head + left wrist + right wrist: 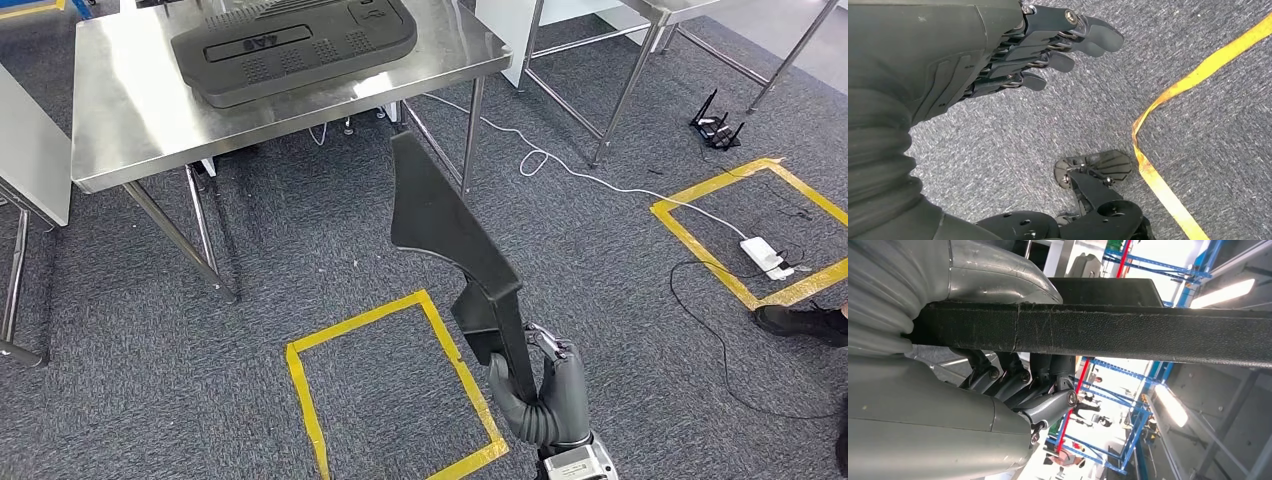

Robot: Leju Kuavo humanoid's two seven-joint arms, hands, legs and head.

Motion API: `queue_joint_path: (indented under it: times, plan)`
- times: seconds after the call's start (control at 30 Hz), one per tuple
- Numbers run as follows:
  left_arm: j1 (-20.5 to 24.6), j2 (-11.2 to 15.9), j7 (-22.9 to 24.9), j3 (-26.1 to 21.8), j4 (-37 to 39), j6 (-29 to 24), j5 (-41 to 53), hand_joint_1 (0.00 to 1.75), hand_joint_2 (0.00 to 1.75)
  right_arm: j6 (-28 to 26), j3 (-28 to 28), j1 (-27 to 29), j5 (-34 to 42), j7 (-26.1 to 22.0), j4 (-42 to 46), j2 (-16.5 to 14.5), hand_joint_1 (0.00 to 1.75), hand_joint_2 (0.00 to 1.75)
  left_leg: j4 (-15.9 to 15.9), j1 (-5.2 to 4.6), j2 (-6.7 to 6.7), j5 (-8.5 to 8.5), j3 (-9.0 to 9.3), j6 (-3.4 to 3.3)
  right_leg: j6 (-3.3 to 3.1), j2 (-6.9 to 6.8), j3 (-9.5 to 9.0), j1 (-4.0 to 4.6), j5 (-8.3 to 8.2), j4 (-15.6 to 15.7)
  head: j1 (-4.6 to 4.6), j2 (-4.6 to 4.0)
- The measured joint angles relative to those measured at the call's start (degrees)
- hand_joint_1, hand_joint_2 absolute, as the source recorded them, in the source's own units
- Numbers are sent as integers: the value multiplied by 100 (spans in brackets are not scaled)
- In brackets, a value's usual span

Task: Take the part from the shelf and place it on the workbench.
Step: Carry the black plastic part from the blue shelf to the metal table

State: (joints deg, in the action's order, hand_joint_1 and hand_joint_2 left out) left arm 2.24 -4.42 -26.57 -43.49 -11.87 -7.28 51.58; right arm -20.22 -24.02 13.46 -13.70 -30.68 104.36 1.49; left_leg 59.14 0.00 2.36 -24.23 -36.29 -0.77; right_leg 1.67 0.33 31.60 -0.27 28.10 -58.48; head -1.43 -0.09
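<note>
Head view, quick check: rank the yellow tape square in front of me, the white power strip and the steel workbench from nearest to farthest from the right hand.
From the right hand:
1. Yellow tape square, on the floor just beside the hand, toward the left.
2. Steel workbench, ahead and to the left.
3. White power strip, on the floor off to the right.

No words, numbers or brand marks can be read anywhere here. The dark moulded panel [295,45] lying on the steel desk [130,120] has raised shapes in a recessed strip on top that might be characters, but they are too blurred to make out. The yellow tape [385,312] on the carpet forms plain outlines with nothing printed on it.
</note>
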Motion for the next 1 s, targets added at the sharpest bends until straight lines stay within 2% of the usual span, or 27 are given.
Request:
queue_joint_path:
  times: [0.37, 0.47, 0.53, 0.6, 0.67, 0.7, 0.73, 0.77, 0.83, 0.87, 0.9, 0.97, 1.0]
  plan:
    - [0, 3, -57, -10, 0, 62, 48, 0, 175, -11, 0, -14, -27, 5, -1, -2, 175, 175, 4, -45, 1, -5, -4, 4, 5, 0, 44, -50, -1, 8, 1, -1]
    - [0, 27, -58, -22, 0, 74, 48, 0, 175, -26, 2, -13, -30, 4, 2, -10, 175, 175, -7, -73, -3, -13, -2, -85, 54, -2, -13, -83, -27, 69, -4, 0]
    - [-2, 29, -61, -31, 1, 85, 49, 0, 175, -30, 3, -14, -32, 3, 13, -15, 175, 175, -156, -26, -12, 40, 86, -141, 73, -4, -16, -64, 0, 45, 0, 0]
    - [0, 20, -63, -40, 1, 91, 50, 0, 175, -32, 1, -20, -33, -2, 22, -14, 175, 175, -287, 36, -21, 94, 172, -166, 48, -7, 190, -50, 202, -371, 13, 0]
    - [4, 19, -57, -46, 1, 92, 50, 0, 175, -33, 0, -16, -33, -5, 23, -9, 175, 175, -300, 49, -25, 96, 176, -172, 41, -7, 578, -76, 477, -1088, 20, 0]
    - [3, 18, -53, -48, 1, 92, 50, 0, 175, -33, 0, -10, -33, -4, 23, -4, 175, 175, -299, 58, -24, 93, 171, -162, 72, -8, 718, -102, 537, -1324, 21, 0]
    - [2, 17, -49, -49, 2, 92, 50, 0, 175, -33, 1, -7, -33, -3, 23, 2, 175, 175, -297, 73, -20, 88, 167, -142, 131, -9, 755, -132, 508, -1359, 20, 0]
    - [0, 16, -45, -51, 2, 93, 50, 0, 175, -33, 1, -7, -32, -3, 23, 6, 175, 175, -289, 96, -12, 82, 167, -110, 212, -10, 671, -167, 398, -1166, 21, 0]
    - [-3, 20, -43, -54, 1, 93, 50, 0, 175, -33, 1, -16, -31, -3, 22, 9, 175, 175, -230, 125, 7, 48, 156, -5, 375, -14, 303, -242, 116, -427, 33, 0]
    - [-4, 26, -41, -56, 1, 94, 52, 0, 175, -33, 1, -17, -31, -3, 22, 8, 175, 175, -187, 128, 14, 14, 145, 58, 380, -5, 146, -261, 23, -136, 39, 0]
    - [-6, 31, -40, -59, 1, 94, 54, 0, 175, -33, 2, -18, -32, -3, 21, 8, 175, 175, -156, 124, 18, -15, 139, 114, 340, 2, 53, -262, -26, 23, 35, 0]
    - [-10, 35, -38, -65, 3, 101, 57, 0, 175, -33, 5, -15, -33, -1, 21, 8, 175, 175, -152, 141, 19, -38, 151, 196, 178, 19, 11, -225, -51, 53, 18, 0]
    - [-12, 33, -37, -67, 4, 110, 58, 0, 175, -33, 6, -16, -34, 1, 21, 8, 175, 175, -149, 160, 8, -41, 161, 222, 124, 17, -1, -219, -61, 52, 9, 0]
